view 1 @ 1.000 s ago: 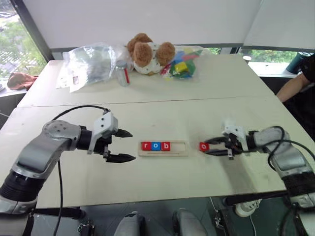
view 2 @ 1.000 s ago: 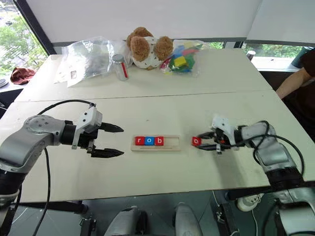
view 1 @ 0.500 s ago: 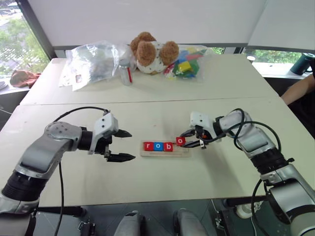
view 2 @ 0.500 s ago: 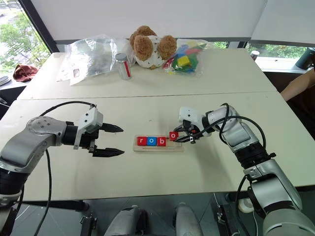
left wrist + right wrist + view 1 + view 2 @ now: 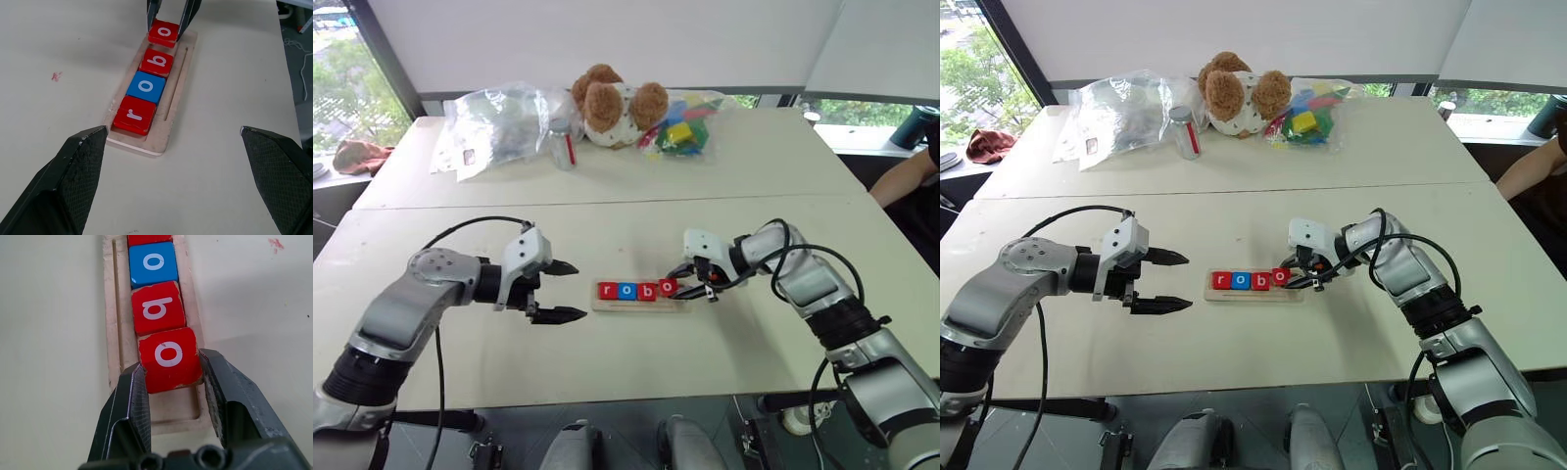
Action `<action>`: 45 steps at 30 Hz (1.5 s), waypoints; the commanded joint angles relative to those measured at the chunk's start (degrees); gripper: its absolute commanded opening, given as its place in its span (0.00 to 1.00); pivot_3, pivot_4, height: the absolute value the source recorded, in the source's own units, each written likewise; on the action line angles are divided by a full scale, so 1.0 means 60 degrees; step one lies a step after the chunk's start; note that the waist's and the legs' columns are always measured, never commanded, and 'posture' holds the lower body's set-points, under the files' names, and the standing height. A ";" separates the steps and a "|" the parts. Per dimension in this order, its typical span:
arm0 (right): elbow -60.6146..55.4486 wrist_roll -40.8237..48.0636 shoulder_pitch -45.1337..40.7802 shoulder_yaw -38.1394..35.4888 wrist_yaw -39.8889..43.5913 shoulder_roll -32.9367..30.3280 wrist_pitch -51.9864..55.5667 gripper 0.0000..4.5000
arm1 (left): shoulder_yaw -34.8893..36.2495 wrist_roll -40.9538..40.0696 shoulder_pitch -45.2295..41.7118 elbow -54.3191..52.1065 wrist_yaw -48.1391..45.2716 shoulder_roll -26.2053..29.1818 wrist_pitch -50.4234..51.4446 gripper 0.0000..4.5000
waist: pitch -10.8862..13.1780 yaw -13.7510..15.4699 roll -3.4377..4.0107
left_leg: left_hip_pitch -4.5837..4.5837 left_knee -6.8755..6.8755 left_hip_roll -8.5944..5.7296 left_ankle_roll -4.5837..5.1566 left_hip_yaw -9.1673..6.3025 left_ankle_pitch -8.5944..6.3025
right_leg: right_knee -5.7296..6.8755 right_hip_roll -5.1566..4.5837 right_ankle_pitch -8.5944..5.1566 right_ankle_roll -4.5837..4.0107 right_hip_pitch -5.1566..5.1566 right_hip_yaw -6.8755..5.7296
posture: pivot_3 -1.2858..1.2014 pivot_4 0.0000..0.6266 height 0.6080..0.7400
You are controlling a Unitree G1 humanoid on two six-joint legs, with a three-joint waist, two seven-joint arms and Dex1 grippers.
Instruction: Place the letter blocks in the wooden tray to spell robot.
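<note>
Wooden tray [image 5: 639,305] lies at centre frame in the head views, holding red r [image 5: 134,115], blue o [image 5: 145,86] and red b [image 5: 157,62] in a row. Right gripper [image 5: 172,382] clamps a second red o [image 5: 169,359] over the fourth slot — slightly tilted. Left gripper [image 5: 566,291] hangs left of the tray, jaws wide, empty.

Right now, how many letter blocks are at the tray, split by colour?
Red letter blocks: 3, the r, the b and the second o, which the right gripper holds at the wooden tray
Blue letter blocks: 1, the first o
Total: 4
</note>
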 commanded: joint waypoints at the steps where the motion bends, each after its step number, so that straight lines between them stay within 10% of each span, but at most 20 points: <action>1: -0.0408 -0.0013 0.0006 -0.0021 -0.0074 0.0074 0.0100 0.24 | 0.0170 -0.0095 -0.0200 -0.0010 0.0021 -0.0022 -0.0003 1.00 | 0.0000 0.0004 0.0000 | 0.0000 0.0000 0.0000 0.0000 0.0000 0.0000 | 0.0000 0.0000 0.0000 0.0000 0.0000 0.0000 | 0.52 0.24 1.00; 16: -0.0697 -0.0026 0.0144 0.0066 -0.0260 0.0361 0.0296 0.24 | 0.0123 -0.0040 -0.0265 0.0068 0.0063 -0.0122 -0.0061 1.00 | 0.0000 0.0001 0.0000 | 0.0000 0.0000 0.0000 -0.0001 -0.0001 0.0001 | 0.0000 0.0001 0.0000 0.0000 0.0000 -0.0001 | 0.52 0.24 1.00; 23: -0.0960 0.0069 0.0109 -0.0089 -0.0422 0.0365 0.0549 0.98 | 0.0085 -0.0026 -0.0279 0.0049 0.0134 -0.0160 -0.0054 1.00 | 0.0000 0.0001 0.0000 | 0.0000 0.0000 0.0000 -0.0001 -0.0001 0.0001 | 0.0000 0.0001 0.0000 0.0000 0.0000 -0.0001 | 0.52 0.24 1.00; 45: -0.0833 -0.0445 0.0103 -0.0054 -0.1002 0.0065 -0.0089 0.98 | 0.0015 0.0039 -0.0473 0.0205 0.0090 -0.0309 -0.0088 1.00 | 0.0000 -0.0005 0.0000 | 0.0000 0.0000 0.0000 -0.0001 0.0000 0.0001 | 0.0000 0.0002 0.0000 0.0000 0.0000 -0.0001 | 0.52 0.24 1.00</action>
